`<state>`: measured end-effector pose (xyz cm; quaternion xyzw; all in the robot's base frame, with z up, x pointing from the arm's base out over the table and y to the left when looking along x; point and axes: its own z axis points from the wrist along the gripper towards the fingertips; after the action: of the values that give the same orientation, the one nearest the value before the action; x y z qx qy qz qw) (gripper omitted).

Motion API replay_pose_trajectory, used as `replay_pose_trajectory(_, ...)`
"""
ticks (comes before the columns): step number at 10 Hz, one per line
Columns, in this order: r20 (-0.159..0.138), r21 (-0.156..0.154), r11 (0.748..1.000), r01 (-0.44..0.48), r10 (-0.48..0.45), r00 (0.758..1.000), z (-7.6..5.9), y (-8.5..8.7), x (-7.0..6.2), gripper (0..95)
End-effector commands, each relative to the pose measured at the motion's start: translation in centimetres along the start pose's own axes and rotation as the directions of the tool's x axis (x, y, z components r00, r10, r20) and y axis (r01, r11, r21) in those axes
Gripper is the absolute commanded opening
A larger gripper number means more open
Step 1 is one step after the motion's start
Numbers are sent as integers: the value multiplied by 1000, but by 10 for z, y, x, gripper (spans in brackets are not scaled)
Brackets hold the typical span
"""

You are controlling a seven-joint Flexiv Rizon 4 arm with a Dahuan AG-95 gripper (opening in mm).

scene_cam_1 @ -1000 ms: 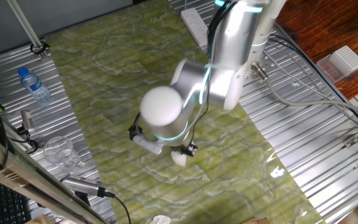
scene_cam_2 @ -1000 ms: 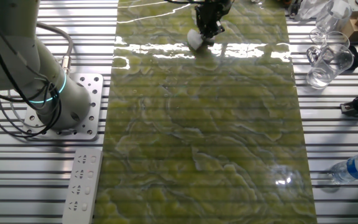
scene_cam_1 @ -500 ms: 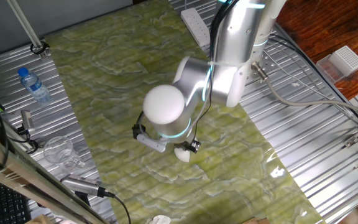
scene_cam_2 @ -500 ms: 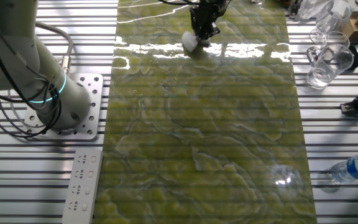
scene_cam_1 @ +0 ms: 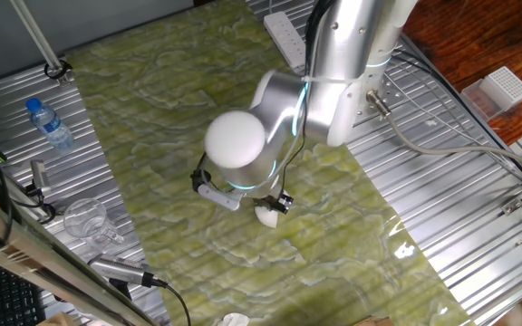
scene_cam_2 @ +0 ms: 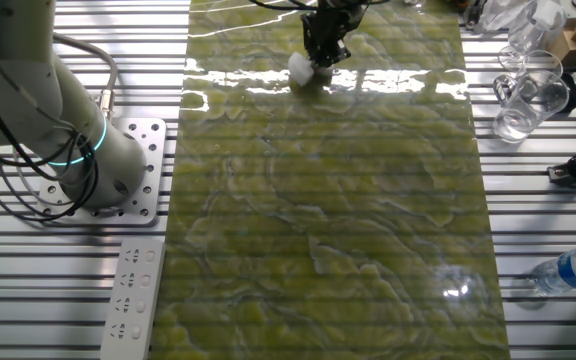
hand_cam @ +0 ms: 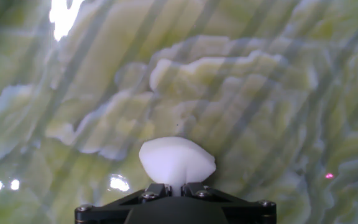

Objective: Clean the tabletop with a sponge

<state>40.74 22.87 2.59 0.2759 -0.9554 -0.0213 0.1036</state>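
Note:
The tabletop point(scene_cam_1: 152, 109) is a long glossy yellow-green sheet with pale wavy veins; it also fills the other fixed view point(scene_cam_2: 348, 230) and the hand view point(hand_cam: 260, 93). The sponge point(hand_cam: 176, 160) is a small white soft block pinched between the black fingers, bulging out in front of them. It is held just above the sheet in one fixed view point(scene_cam_1: 266, 215) and in the other fixed view point(scene_cam_2: 301, 68). My gripper point(scene_cam_1: 274, 205) is shut on it, seen also in the other fixed view point(scene_cam_2: 319, 50) and at the bottom of the hand view point(hand_cam: 175, 186).
Ribbed grey metal panels point(scene_cam_1: 442, 208) flank the sheet. A water bottle point(scene_cam_1: 49, 124) and a glass point(scene_cam_1: 84, 217) stand left, a power strip point(scene_cam_1: 284, 32) at the back, a white ridged box point(scene_cam_1: 502, 88) right. The robot base point(scene_cam_2: 118, 170) and glass jugs point(scene_cam_2: 530, 95) show in the other fixed view.
The gripper has kept the sponge at about the same height and moved it, leftward in the other fixed view and slightly up in the first. The grip has not changed.

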Motion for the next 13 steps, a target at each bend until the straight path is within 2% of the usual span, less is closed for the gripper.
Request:
replay_pose_trajectory(1, 49, 30, 998, -47, 45, 998, 0, -2, -1, 0)
replay_pose_trajectory(3, 121, 60, 996, -69, 62, 991, 5, -7, -3, 0)
replay_pose_trajectory(4, 140, 68, 995, -75, 65, 988, 7, -9, -4, 0)
replay_pose_trajectory(5, 158, 61, 995, -77, 66, 985, 7, -10, -5, 190)
replay_pose_trajectory(6, 163, 56, 996, -72, 62, 985, 7, -11, -5, 570)
replay_pose_trajectory(8, 175, 45, 996, -75, 66, 982, 7, -11, -5, 950)
replay_pose_trajectory(13, 199, 31, 989, -144, 135, 971, 5, -10, -5, 950)
